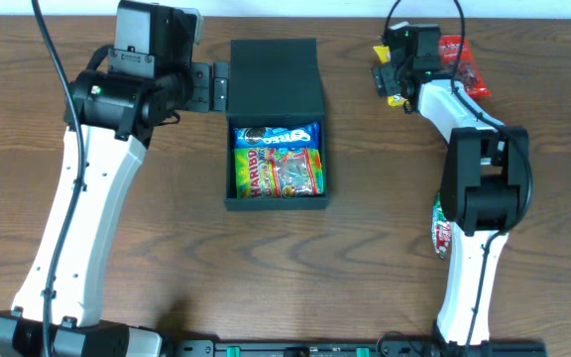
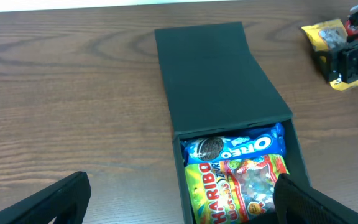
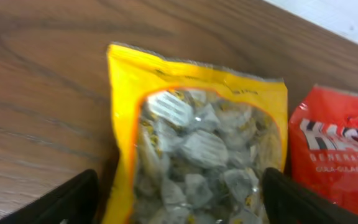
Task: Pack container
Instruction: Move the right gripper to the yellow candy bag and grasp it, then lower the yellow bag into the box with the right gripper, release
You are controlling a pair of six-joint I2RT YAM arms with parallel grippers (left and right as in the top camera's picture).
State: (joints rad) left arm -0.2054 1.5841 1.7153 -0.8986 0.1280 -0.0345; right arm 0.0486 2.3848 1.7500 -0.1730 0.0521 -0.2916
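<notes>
The dark box container (image 1: 234, 164) sits mid-table with its flap lid (image 1: 276, 77) folded open to the far side. Inside lie a blue Oreo packet (image 1: 276, 133) and a Haribo packet (image 1: 278, 171); both also show in the left wrist view, Oreo (image 2: 238, 147) and Haribo (image 2: 241, 186). My left gripper (image 1: 216, 87) is open and empty beside the lid's left edge. My right gripper (image 1: 393, 74) is open, its fingers on either side of a yellow packet of wrapped candies (image 3: 197, 149) lying on the table at the far right.
A red snack packet (image 3: 337, 149) lies right of the yellow one, also in the overhead view (image 1: 464, 61). Another red-and-green packet (image 1: 441, 226) lies beside the right arm. The table's far edge is close behind the packets.
</notes>
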